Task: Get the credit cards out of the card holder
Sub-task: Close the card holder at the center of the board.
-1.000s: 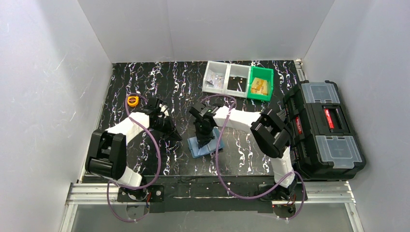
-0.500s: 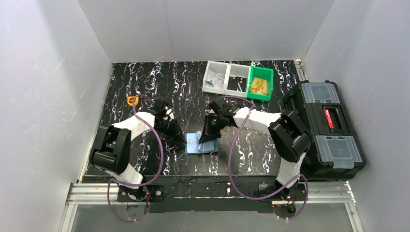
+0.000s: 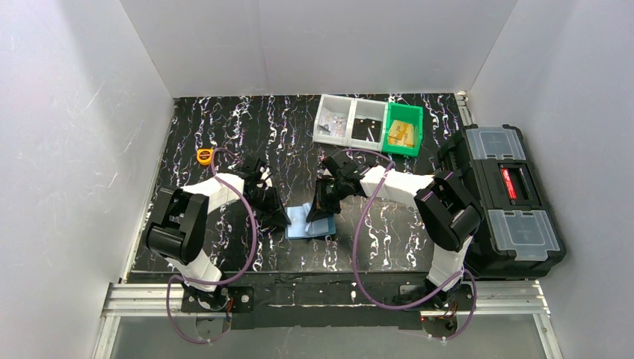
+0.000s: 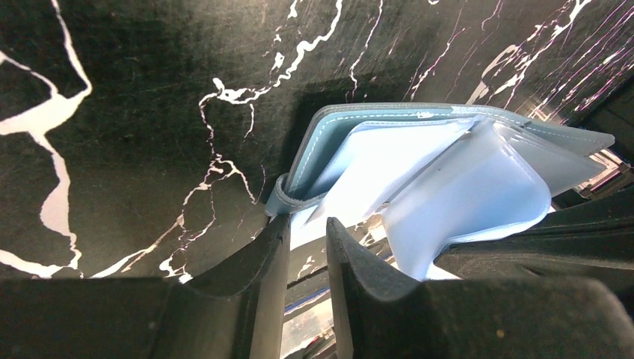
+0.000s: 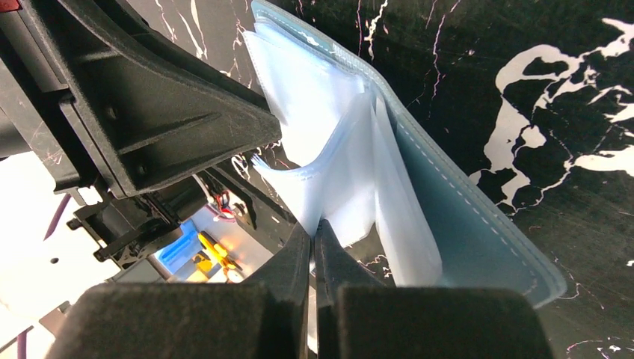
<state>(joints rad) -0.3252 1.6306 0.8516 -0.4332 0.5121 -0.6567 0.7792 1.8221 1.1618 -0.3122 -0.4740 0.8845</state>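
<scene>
The dusty-blue card holder point(image 3: 303, 224) lies open on the black marbled table between both arms. In the left wrist view the card holder point(image 4: 336, 134) shows its pale shiny sleeves point(image 4: 463, 187) fanned upward. My right gripper point(image 5: 314, 224) is shut on the edge of one clear sleeve point(image 5: 329, 179) and holds it raised off the card holder's cover point(image 5: 463, 224). My left gripper point(image 4: 306, 221) sits at the holder's near corner, its jaws a narrow gap apart with nothing pinched. From above, the left gripper point(image 3: 281, 219) is at the holder's left edge and the right gripper point(image 3: 320, 213) over its right side. No credit cards can be made out.
Two clear bins point(image 3: 350, 118) and a green bin point(image 3: 404, 129) stand at the back of the table. A black toolbox point(image 3: 501, 198) fills the right side. A yellow tape measure point(image 3: 204, 155) lies at the back left. White walls enclose the table.
The right gripper turned in place over the holder's right side and lifted a sleeve. The holder shifted slightly left. The left gripper came in to the holder's left edge and its jaws parted a little.
</scene>
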